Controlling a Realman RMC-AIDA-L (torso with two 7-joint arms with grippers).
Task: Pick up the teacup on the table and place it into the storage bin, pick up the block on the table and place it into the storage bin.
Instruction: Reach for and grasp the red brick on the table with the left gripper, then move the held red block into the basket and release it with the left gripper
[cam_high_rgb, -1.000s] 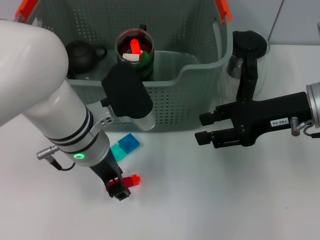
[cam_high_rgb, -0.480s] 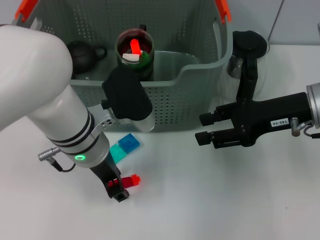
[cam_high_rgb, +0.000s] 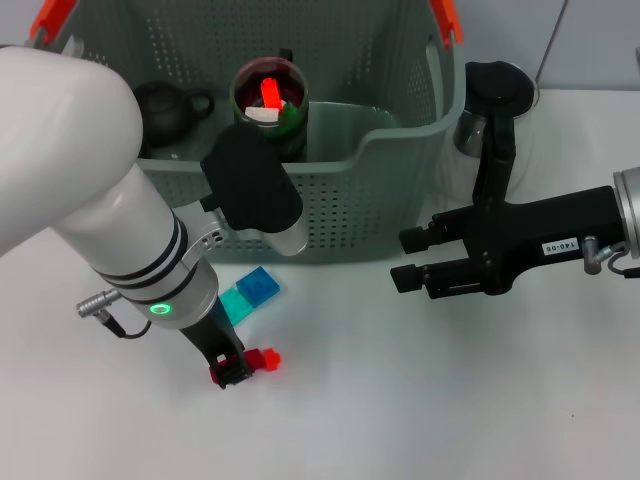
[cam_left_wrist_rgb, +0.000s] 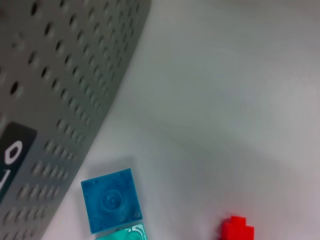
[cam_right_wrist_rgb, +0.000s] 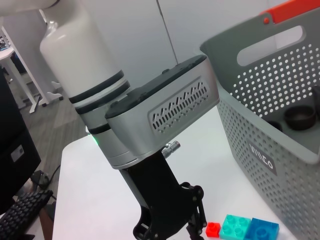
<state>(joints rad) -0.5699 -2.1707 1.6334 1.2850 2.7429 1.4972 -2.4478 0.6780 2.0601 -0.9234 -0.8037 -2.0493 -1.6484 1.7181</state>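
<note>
Fingertips of left hand (cam_high_rgb: 235, 371) hide part of red block (cam_high_rgb: 266, 359).

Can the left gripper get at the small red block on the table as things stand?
Probably yes. The left gripper is down at the table right beside the red block, with nothing between them. The joined teal and blue blocks and the storage bin lie clear of it.

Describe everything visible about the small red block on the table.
The small red block is a bright, plastic-looking stepped brick lying on the white table, in front of the storage bin and apart from the blue and teal blocks. The left pincer is right at it; whether it grips it cannot be seen.
</note>
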